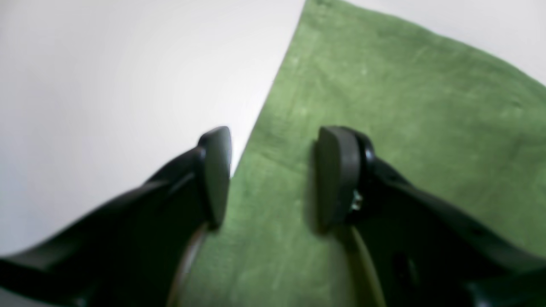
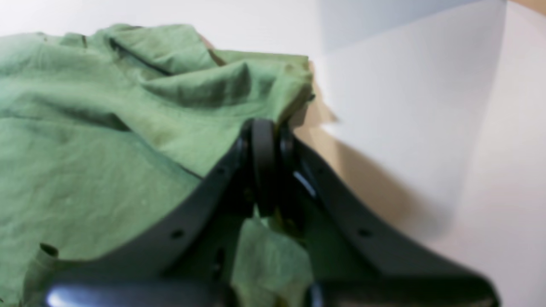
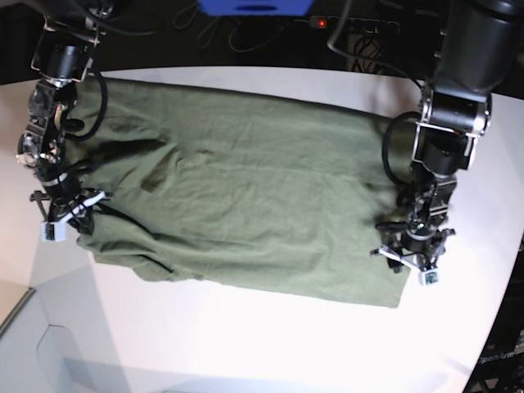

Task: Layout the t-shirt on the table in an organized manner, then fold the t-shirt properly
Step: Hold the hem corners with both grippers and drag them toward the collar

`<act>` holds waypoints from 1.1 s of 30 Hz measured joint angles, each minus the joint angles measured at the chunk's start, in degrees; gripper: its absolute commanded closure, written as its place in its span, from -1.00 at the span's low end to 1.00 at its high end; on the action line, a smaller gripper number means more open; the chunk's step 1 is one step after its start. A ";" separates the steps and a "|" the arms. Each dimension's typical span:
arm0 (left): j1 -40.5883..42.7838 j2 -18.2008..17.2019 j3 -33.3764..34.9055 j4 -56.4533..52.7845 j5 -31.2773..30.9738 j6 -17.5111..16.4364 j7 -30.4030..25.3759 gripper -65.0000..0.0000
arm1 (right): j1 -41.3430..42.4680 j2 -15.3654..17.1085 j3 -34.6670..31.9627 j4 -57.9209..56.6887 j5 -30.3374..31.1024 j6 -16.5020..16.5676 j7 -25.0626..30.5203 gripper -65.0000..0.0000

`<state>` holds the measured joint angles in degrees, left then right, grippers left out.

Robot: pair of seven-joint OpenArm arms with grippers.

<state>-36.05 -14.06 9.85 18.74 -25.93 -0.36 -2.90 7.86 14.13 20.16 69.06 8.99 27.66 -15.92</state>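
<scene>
We have the t-shirt (image 3: 246,196) spread wide across the table (image 3: 246,344), lying between our two arms, with its body mostly flat and wrinkles bunched toward our right gripper (image 2: 273,166). That gripper is pressed together on a fold of the shirt's edge: green cloth rises into the pinch and hangs below the pads, so we judge it holds this end in order to pull the fabric taut or lift it for a fold. Beyond its tips the shirt is rumpled in loose ridges, which suggests this side needs smoothing.

Our left gripper (image 1: 273,179) stands spread, nothing between the pads. It hovers over the shirt's straight edge, one pad above bare table, the other above cloth, straddling the hem. We read this as lining up to close on that edge, so both ends can be handled together.
</scene>
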 measured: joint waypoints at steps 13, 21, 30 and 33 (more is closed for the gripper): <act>0.96 0.57 0.35 -1.44 0.44 0.37 -3.15 0.44 | 0.00 0.00 0.00 0.00 0.02 -0.02 0.07 0.99; 0.63 1.22 0.35 -2.64 0.42 0.37 -4.07 0.98 | 0.00 0.11 0.00 0.00 0.00 0.00 0.02 0.99; 3.93 1.09 -0.04 6.27 -0.04 0.57 0.87 0.99 | 0.13 0.13 0.02 0.09 0.04 0.00 -0.07 0.99; 9.31 1.25 0.02 14.64 -0.04 0.52 0.94 0.99 | -0.02 0.13 0.28 1.99 -0.07 0.02 -0.46 0.99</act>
<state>-26.74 -12.82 9.87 33.39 -25.98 0.16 -1.96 7.84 14.26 20.45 71.05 8.93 27.68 -16.38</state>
